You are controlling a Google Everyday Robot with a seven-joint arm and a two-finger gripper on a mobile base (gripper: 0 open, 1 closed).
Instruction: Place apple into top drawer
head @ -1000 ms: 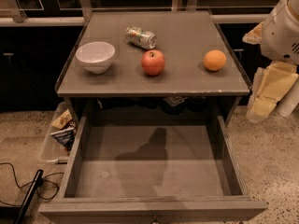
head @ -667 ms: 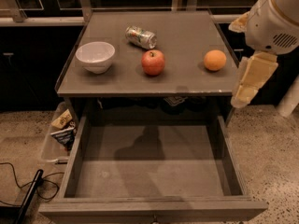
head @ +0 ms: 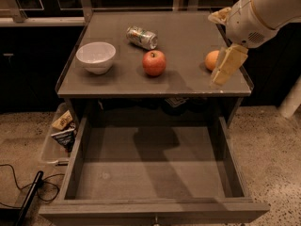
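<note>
The red apple [head: 154,63] stands upright near the middle of the cabinet top [head: 117,81]. The top drawer [head: 155,171] is pulled fully out below it, and its flat bottom holds nothing. My gripper [head: 221,75] hangs from the white arm [head: 263,11] over the right side of the cabinet top. It points down and left, well to the right of the apple and apart from it. It partly covers an orange fruit [head: 211,59].
A white bowl [head: 96,56] sits at the left of the top. A crushed can [head: 142,36] lies on its side behind the apple. A clear bin with snack bags [head: 61,132] and a black cable [head: 21,192] are on the floor at the left.
My arm and gripper have moved left from beyond the cabinet's right edge to over its right side, in front of the orange. The apple, bowl, can and drawer have not moved.
</note>
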